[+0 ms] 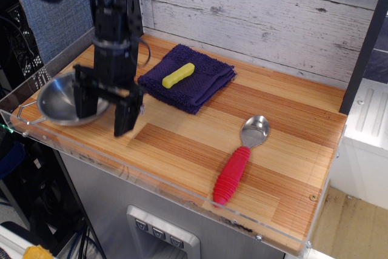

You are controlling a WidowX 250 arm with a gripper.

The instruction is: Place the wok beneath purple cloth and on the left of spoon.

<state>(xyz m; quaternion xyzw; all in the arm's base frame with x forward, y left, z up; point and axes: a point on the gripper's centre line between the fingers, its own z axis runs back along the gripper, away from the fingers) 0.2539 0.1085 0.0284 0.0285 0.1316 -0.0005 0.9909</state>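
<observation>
The wok (57, 97) is a shiny steel bowl at the table's front left corner, with one wire handle showing at its left. My gripper (104, 109) hangs over its right rim. The jaws stand wide apart: the left finger (85, 98) is over the bowl and the right finger (125, 117) is over bare wood beside it. I see nothing clamped between them. The purple cloth (194, 83) lies folded at the back middle. The spoon (241, 159), with its red ribbed handle, lies front right, bowl pointing away.
A small yellow block (178, 75) lies on the cloth. A clear plastic lip (151, 180) runs along the table's front edge. A plank wall (260, 16) stands behind. A black post (364, 53) stands at the right.
</observation>
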